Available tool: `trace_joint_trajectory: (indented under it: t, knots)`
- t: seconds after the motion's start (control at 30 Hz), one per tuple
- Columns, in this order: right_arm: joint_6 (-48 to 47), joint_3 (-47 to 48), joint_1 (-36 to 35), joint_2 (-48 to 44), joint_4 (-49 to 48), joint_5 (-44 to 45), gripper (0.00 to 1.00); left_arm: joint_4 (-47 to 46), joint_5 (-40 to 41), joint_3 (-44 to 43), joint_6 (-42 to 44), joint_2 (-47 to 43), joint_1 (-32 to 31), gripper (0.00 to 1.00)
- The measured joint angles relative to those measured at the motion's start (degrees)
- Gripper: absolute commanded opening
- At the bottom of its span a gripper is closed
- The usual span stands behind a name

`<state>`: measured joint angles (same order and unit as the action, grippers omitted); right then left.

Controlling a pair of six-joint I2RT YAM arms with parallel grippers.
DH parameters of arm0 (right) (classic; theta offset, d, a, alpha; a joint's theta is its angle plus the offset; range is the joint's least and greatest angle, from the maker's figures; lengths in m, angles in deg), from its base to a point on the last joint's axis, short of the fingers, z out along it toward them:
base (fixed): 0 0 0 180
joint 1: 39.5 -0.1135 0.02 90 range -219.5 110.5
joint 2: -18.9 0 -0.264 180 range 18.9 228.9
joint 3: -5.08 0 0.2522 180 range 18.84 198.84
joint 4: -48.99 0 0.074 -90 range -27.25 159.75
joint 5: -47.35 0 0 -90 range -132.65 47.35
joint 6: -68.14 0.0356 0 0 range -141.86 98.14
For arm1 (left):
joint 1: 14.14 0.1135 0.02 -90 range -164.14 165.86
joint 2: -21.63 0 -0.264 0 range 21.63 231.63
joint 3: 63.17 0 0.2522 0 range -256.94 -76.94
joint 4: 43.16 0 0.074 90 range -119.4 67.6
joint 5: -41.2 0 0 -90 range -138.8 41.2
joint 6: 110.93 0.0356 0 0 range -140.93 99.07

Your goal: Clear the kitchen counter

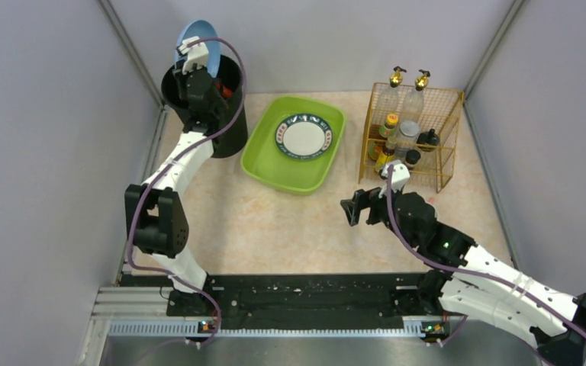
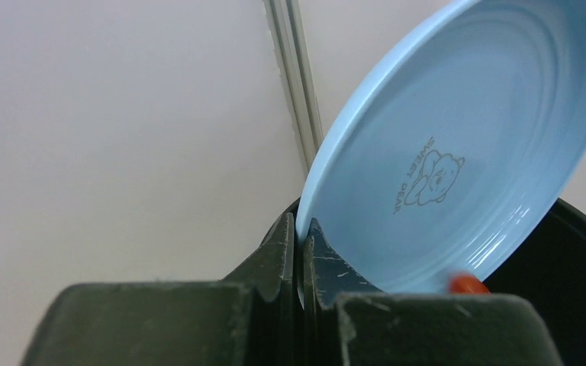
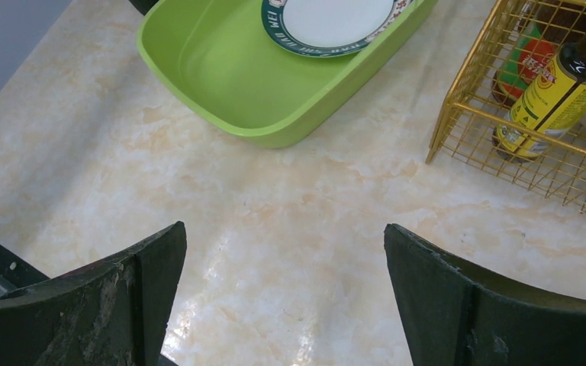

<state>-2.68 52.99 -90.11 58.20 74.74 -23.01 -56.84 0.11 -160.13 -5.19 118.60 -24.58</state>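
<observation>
**Tipping a plate over the bin**

Gripping the near rim of the blue plate (image 2: 458, 137) in the left gripper (image 2: 299, 236), jaws pressed shut on that thin edge. Holding the plate steeply tilted above the mouth of the black bin (image 1: 230, 133) at the far left corner of the counter (image 1: 275, 229). Showing a small red piece (image 2: 467, 284) at the plate's lowest edge, too blurred to tell whether sliding off or lying in the bin.

Hovering the right gripper (image 3: 282, 229) well above the middle of the counter, jaws spread wide and holding nothing. Facing the green tray (image 1: 258, 149) and its patterned plate (image 1: 304, 137) farther back, with the gold wire rack (image 1: 446, 152) of bottles (image 1: 406, 133) near on the right.

Judging the main hazard as a slip: pinching only the rim of a smooth, steeply tilted plate, and so risking a drop of the whole plate into the bin on any jolt or loosening. Risking also a knock of the plate's lower edge against the bin's rim on lowering further, likely twisting the plate in the jaws. Risking scraps missing the bin and landing on the counter if tilting away from the opening. Risking, on the right side, a brush against the wire rack when swinging outward, given the close spacing.
</observation>
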Motion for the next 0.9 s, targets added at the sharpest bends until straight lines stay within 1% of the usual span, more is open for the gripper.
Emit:
trace_joint_trajectory:
  t: [0.13, 0.23, 0.43, 0.57, 0.7, 0.8, 0.9]
  knots:
    - [0.17, 0.0, 0.0, 0.0, 0.0, -0.02, 0.99, -8.0, 1.29, 0.92, 9.16, 1.9, -1.81, 0.0]
    - [0.44, -0.02, 0.0, -0.04, 0.0, -0.04, 0.99, -12.63, 1.88, 1.4, 14.29, 2.47, -2.69, 0.0]
    - [0.55, -0.02, -0.02, -0.83, 0.0, -0.09, 0.99, -18.05, 2.69, 1.6, 19.85, 2.67, -3.61, 0.0]
    - [0.57, -0.02, 0.0, -1.07, 0.02, -0.09, 0.99, -19.82, 3.3, 1.6, 21.79, 2.67, -4.11, 0.0]
    - [0.57, -0.02, 0.0, -1.07, 0.04, -0.17, 0.99, -19.87, 3.54, 1.57, 21.92, 2.58, -5.11, 0.0]
    - [0.57, -0.02, 0.0, -1.07, 0.04, -0.17, 0.99, -17.79, 3.5, 1.55, 21.11, 1.66, -6.05, 0.0]
    - [0.57, -0.02, 0.0, -1.11, 0.09, -0.17, 0.99, -14.29, 3.3, 1.33, 18.56, -0.79, -6.99, 0.0]
